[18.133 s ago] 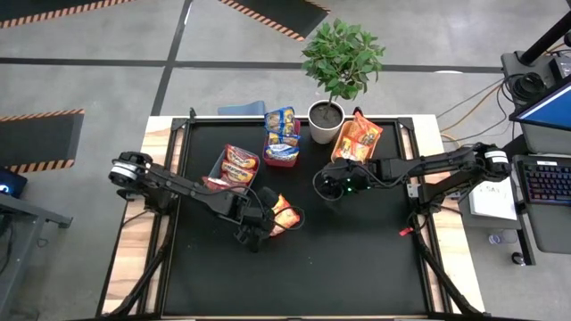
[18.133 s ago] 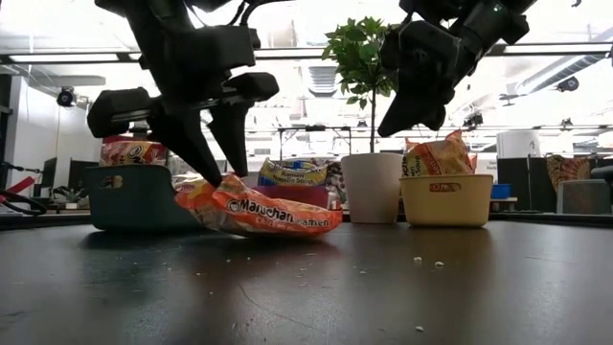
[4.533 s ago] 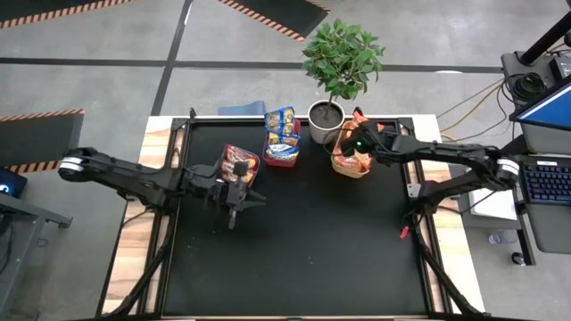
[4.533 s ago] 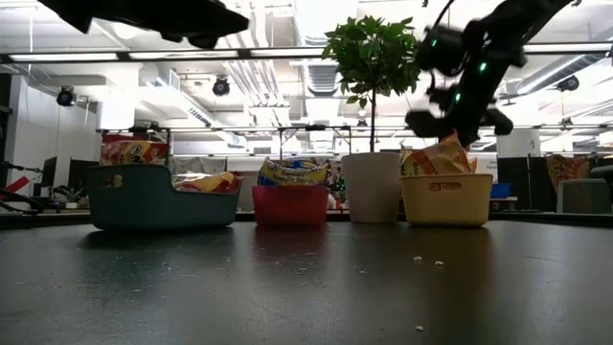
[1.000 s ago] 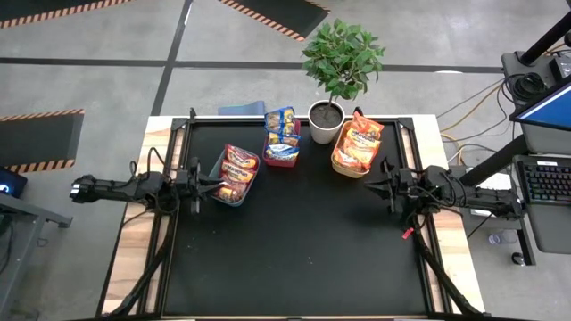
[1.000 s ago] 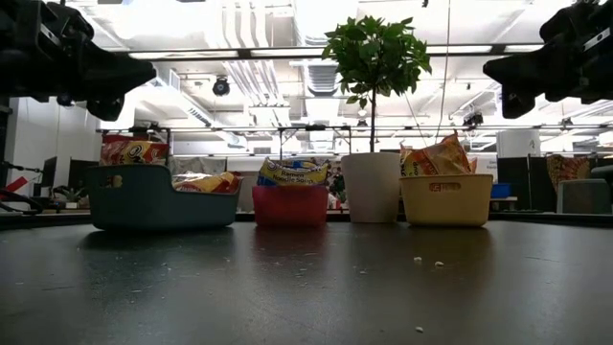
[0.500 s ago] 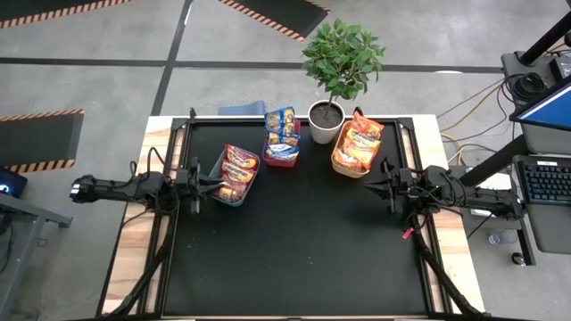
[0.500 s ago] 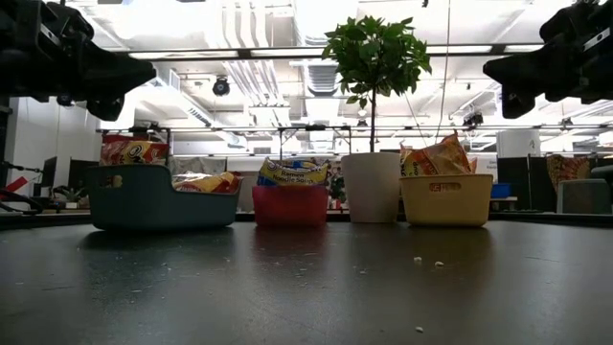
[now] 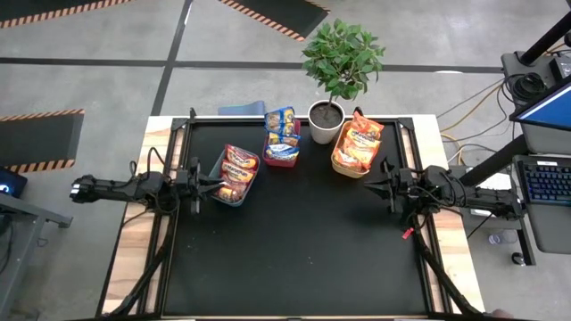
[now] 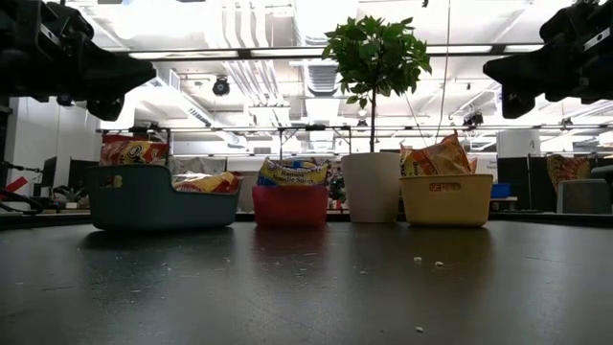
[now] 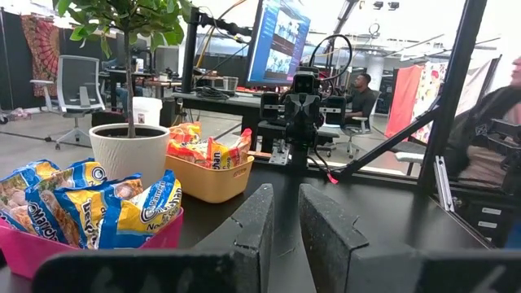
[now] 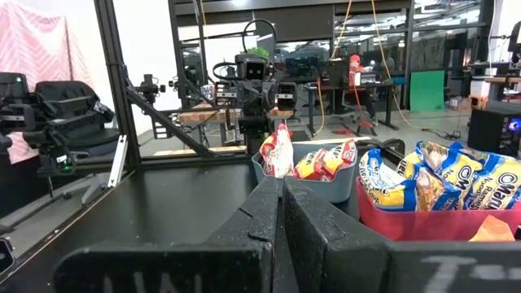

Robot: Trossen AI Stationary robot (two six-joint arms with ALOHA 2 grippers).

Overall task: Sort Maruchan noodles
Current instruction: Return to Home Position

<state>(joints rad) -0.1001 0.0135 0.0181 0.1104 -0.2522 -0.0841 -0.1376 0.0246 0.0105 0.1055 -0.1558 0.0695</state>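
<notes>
The Maruchan noodles lie in three bins along the far side of the black mat. Red-maroon packets (image 9: 237,167) fill the teal bin (image 10: 158,196). Blue-yellow packets (image 9: 282,135) stand in the red bin (image 10: 290,206). Orange packets (image 9: 359,139) stick up out of the cream bin (image 10: 446,199). My left gripper (image 9: 211,181) hangs level at the table's left edge beside the teal bin, pointing right; its fingers (image 11: 262,218) stand almost together, holding nothing. My right gripper (image 9: 369,185) hangs level at the right edge, near side of the cream bin, shut and holding nothing (image 12: 279,203).
A potted plant (image 9: 326,119) stands between the red and cream bins. The middle and near part of the mat (image 9: 294,245) carry only a few crumbs (image 10: 426,261). Beyond the table, people sit at desks (image 11: 358,88).
</notes>
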